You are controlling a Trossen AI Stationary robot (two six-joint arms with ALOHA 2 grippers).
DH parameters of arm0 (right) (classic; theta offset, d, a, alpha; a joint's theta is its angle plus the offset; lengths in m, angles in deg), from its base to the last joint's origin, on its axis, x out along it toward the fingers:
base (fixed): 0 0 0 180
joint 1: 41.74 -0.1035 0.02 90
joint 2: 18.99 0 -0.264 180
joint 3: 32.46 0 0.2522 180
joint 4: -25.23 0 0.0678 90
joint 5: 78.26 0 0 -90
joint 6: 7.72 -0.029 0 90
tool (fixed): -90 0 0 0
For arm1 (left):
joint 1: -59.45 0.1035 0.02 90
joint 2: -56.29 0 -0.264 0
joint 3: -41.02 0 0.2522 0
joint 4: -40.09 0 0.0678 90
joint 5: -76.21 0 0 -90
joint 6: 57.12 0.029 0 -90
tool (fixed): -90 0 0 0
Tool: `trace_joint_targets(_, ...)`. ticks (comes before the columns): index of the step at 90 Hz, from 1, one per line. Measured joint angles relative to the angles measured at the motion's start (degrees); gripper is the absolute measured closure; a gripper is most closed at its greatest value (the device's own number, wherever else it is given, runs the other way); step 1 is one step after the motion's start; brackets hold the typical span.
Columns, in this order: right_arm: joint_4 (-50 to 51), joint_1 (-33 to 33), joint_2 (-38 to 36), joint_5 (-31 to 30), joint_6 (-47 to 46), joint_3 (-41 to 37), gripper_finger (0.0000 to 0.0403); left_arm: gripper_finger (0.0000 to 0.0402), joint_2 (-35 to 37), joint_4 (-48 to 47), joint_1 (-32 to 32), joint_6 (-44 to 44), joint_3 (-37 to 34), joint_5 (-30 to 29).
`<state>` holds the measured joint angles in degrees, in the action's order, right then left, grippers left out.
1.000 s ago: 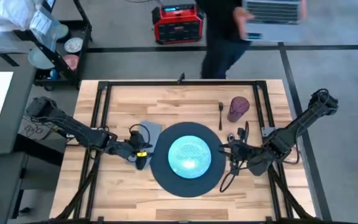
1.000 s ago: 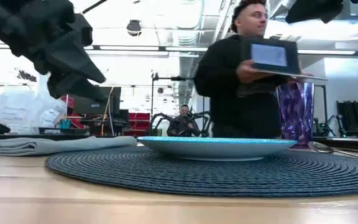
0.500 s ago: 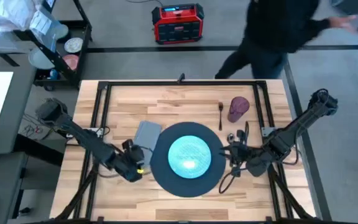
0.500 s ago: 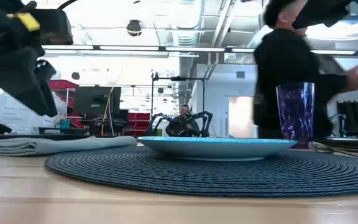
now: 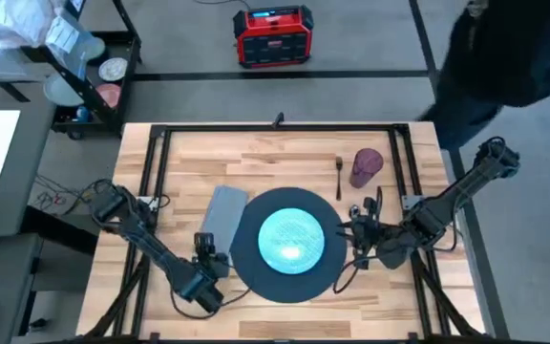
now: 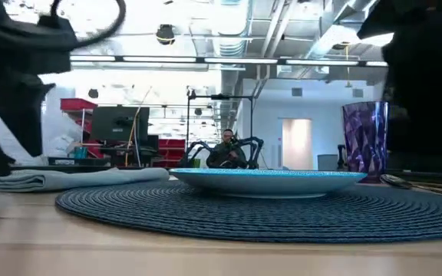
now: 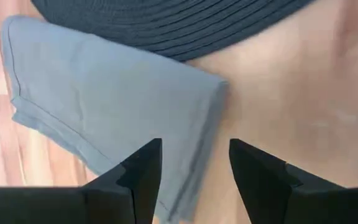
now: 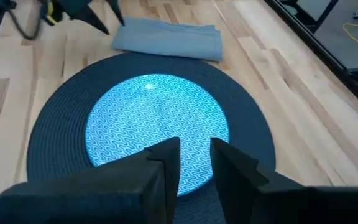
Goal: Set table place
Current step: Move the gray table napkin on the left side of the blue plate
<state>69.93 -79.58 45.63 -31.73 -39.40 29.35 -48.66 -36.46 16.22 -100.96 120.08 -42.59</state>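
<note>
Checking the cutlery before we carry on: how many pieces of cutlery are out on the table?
2 clearly: a spoon at the mat's right, and a fork on the table, beyond the round mat and beside the purple cup. Others may lie hidden under the right arm's tool and cables.

A red power unit (image 5: 273, 35) sits on the floor beyond the desk's far edge; a person (image 5: 514, 53) in dark clothing stands past its far right corner.

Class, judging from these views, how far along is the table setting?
Done: the teal plate sits centred on the dark mat, and the napkin lies at the mat's left edge. In hand: nothing; the left pincer is open above the napkin. Left: the fork and purple cup look unplaced, the fork just beyond the mat.
</note>
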Motion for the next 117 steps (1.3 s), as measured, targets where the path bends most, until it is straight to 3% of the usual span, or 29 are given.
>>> trace_joint_targets(42,0.0,0.0,0.0,0.0,-0.2,0.0,0.0327,0.0245,0.2,7.5,-0.3,-1.8,-6.9,-0.8)
trace_joint_targets(75,0.0,0.0,0.0,0.0,-0.4,0.0,0.0327,0.0394,0.1,10.4,-0.1,-6.8,-10.2,-4.2)
trace_joint_targets(117,-0.1,0.0,0.0,-0.1,-0.4,0.0,0.0327,0.0401,-0.2,7.7,0.1,-12.0,-4.0,-2.7)
